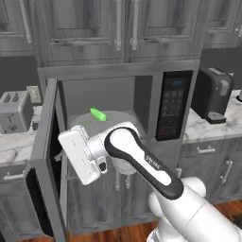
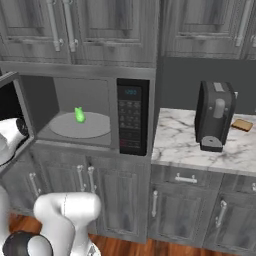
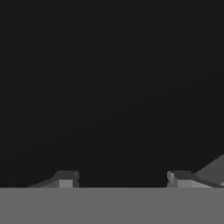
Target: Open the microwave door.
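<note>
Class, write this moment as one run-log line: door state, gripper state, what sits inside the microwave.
microwave door: swung wide open | gripper: open, facing dark glass | microwave: small green item on turntable

Grey wood cabinets (image 2: 105,30), marble counter (image 2: 180,142), wooden floor (image 2: 150,247).

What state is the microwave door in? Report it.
Open: the microwave door stands swung out leftward, baring the turntable inside.

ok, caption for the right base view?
Microwave door swung wide open at left, green item on the turntable, coffee machine on the marble counter.
</note>
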